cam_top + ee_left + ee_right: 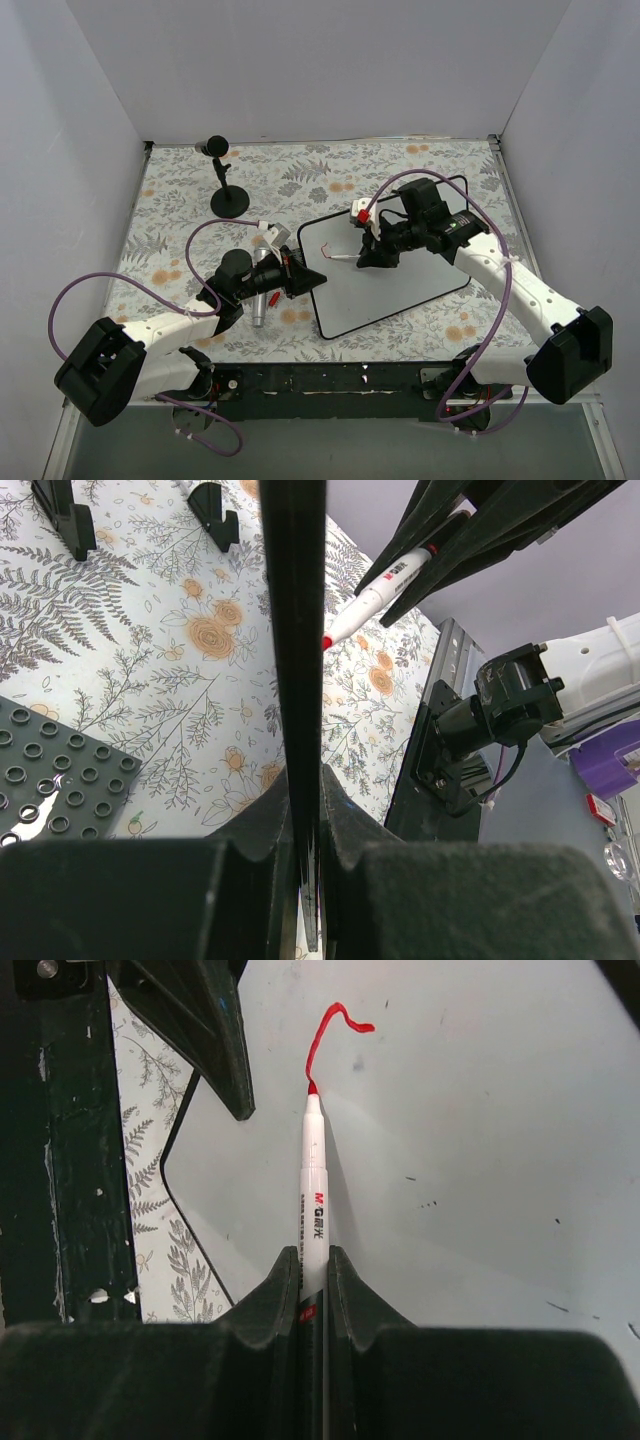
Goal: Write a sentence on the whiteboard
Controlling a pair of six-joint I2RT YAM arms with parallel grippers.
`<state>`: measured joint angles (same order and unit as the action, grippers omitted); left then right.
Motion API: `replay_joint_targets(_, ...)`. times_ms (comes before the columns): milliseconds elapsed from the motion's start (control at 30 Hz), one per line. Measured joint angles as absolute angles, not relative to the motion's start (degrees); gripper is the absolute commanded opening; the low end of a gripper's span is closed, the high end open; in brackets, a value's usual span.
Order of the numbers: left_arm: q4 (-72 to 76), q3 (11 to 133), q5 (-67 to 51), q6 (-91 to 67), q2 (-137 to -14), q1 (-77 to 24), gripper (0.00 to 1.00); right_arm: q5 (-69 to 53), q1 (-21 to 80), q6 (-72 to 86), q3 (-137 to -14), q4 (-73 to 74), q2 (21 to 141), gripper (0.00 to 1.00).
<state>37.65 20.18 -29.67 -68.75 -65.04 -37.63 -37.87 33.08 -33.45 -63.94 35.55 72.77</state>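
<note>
The whiteboard (400, 280) is held up at a slant above the flowered table, and in the left wrist view it shows edge-on as a dark vertical band (295, 630). My left gripper (316, 278) (308, 815) is shut on its left edge. My right gripper (362, 258) (314, 1260) is shut on a white marker (314, 1180) (385, 585) with a red tip. The tip touches the board near its upper left corner. Of the sentence, only one curved red stroke (335, 1025) (331, 252) shows, running up from the tip.
A black round-based stand (227, 195) stands at the back left. A silver cylinder (258, 300) lies beside my left wrist. A dark perforated plate (60, 780) and two black feet (215, 510) sit on the cloth. A black rail (330, 380) runs along the near edge.
</note>
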Motion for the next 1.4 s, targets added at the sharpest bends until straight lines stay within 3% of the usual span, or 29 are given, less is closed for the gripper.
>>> replay_joint_targets(1400, 38.09, 20.18, -29.65, -67.85, -65.01, -37.89, 0.00, -43.70, 27.33, -37.67, -62.96, 37.36, 66.87, 0.01)
